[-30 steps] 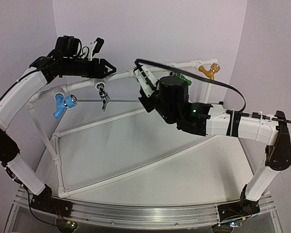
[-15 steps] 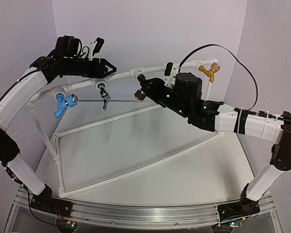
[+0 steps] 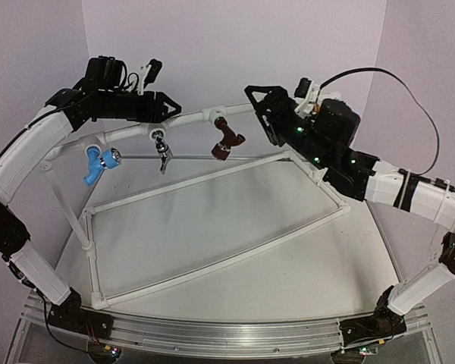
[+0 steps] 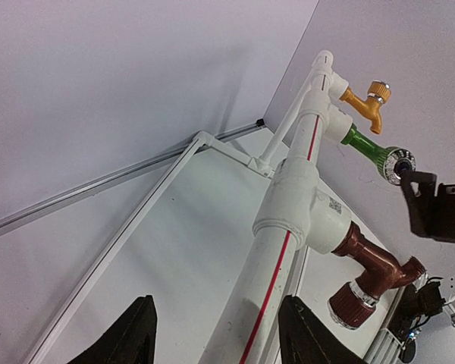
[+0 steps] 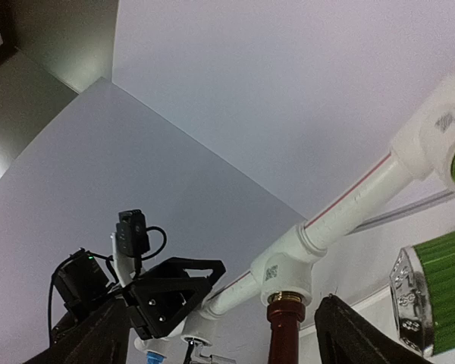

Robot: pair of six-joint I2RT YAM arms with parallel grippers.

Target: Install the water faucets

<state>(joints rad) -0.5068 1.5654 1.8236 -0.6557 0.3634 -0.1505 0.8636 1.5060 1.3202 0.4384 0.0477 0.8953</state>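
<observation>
**A:** Where is the dark brown faucet [image 3: 226, 141], and what are the two grippers doing?

**B:** It hangs knob-down from a tee fitting [image 3: 216, 115] on the top rail [image 3: 189, 117] of the white pipe frame [image 3: 212, 259]. The chrome faucet [image 3: 162, 150] is on its left and the green faucet [image 4: 371, 152] on its right. The blue faucet [image 3: 98, 161] sits far left and the orange faucet [image 4: 366, 102] at the far right end. The right gripper [image 3: 259, 115] stands just right of the brown one, not touching it, jaws spread wide and empty. The left gripper [image 3: 169, 108] straddles the rail near the chrome faucet with its jaws about half apart. A gap shows beside the pipe, so I would not call it a clamp.

**A:** How should this step go?

**B:** The brown one looks seated, so I judge the job is a clean retreat — jaws kept wide, drawn straight back. Mind the green faucet close beside the right gripper — a knock could twist it.
</observation>
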